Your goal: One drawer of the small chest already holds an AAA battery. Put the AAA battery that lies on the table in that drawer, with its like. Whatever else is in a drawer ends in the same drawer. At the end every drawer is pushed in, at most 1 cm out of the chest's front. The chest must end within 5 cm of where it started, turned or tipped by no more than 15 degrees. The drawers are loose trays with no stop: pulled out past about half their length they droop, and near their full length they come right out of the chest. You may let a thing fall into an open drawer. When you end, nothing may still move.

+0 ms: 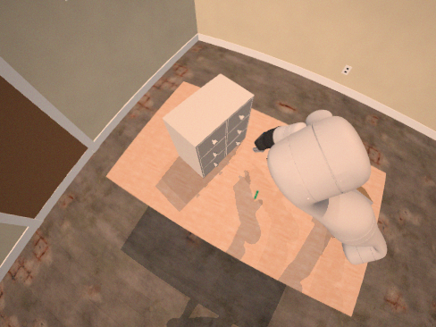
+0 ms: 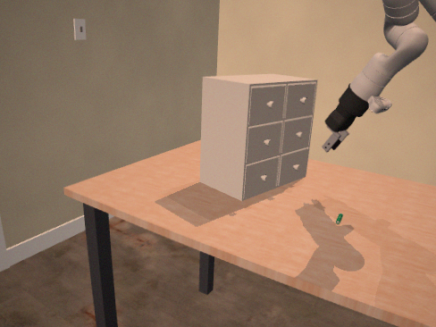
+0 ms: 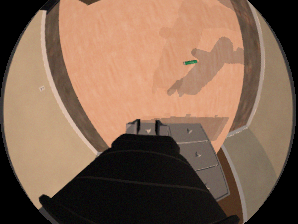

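A small white chest (image 1: 203, 116) (image 2: 223, 134) with six grey drawers stands on the wooden table (image 1: 223, 214) (image 2: 179, 210). All its drawers are pushed in, and part of its front shows in the wrist view (image 3: 202, 156). A small green AAA battery (image 1: 256, 195) (image 2: 339, 218) (image 3: 190, 62) lies on the table in front of the chest. My gripper (image 1: 256, 148) (image 2: 331, 144) (image 3: 147, 124) hangs in the air to the right of the chest's front, about level with the middle drawers, apart from them. It is partly open and empty. The battery lies well below it.
The table edge runs along the front and left in the exterior view. The arm's large white body (image 1: 322, 161) stands at the right side of the table. Walls stand behind the table.
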`<state>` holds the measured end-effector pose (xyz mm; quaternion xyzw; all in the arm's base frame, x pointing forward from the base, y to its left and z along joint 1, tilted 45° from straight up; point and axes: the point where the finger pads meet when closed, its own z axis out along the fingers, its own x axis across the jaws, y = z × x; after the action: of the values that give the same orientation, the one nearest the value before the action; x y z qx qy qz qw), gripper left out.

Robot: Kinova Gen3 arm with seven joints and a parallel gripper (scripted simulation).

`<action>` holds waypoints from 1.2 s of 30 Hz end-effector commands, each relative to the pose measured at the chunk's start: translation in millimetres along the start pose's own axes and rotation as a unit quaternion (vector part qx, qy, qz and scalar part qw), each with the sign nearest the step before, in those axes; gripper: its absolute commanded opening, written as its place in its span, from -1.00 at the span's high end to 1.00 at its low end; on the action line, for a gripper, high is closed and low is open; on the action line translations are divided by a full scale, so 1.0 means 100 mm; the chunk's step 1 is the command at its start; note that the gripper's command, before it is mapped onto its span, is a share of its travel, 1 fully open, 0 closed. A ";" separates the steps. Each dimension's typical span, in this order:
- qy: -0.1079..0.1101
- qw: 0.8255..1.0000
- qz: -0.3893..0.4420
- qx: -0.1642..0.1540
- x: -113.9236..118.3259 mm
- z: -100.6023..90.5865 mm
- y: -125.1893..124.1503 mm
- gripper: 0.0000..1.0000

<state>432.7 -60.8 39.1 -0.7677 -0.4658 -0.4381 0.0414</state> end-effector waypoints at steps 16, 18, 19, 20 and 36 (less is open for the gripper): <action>-0.002 0.998 -0.006 0.059 0.00 -0.23 0.07 -0.34; -0.002 0.998 -0.006 0.064 0.00 -0.24 0.07 -0.34; -0.002 0.998 -0.006 0.064 0.00 -0.24 0.07 -0.34; -0.001 0.998 -0.006 0.069 0.00 -0.26 0.07 -0.34; -0.002 0.990 -0.006 0.140 0.00 -0.48 0.06 -0.34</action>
<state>403.8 -85.3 69.5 -0.7544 -0.5241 -0.3670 0.1466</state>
